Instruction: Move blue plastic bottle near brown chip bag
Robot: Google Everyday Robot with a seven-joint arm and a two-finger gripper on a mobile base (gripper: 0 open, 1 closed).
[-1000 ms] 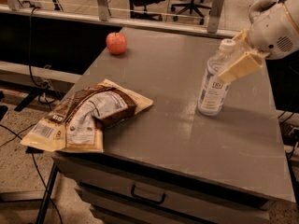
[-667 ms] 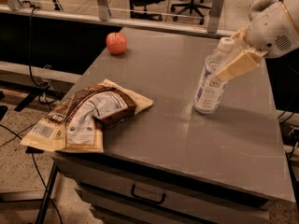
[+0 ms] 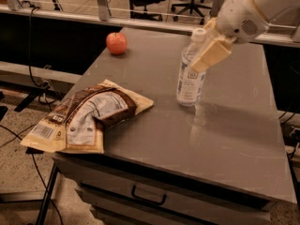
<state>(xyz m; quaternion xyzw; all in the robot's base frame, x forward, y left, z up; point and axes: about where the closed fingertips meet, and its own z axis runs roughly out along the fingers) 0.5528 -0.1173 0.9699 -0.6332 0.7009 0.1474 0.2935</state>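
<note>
The blue plastic bottle (image 3: 189, 82) is clear with a white cap and a pale label, upright over the middle of the grey table (image 3: 225, 139), its base at or just above the surface. My gripper (image 3: 204, 54) reaches in from the upper right, its tan fingers (image 3: 213, 54) shut on the bottle's upper part. The brown chip bag (image 3: 86, 117) lies flat at the table's front left corner, hanging over the edge, well to the left of the bottle.
A red apple (image 3: 116, 43) sits at the table's far left. A drawer with a handle (image 3: 148, 197) is under the tabletop. Office chairs and a rail stand behind the table. Cables run on the floor at left.
My gripper has moved left with the bottle in it, bringing the bottle closer to the chip bag. The bag and apple have not moved.
</note>
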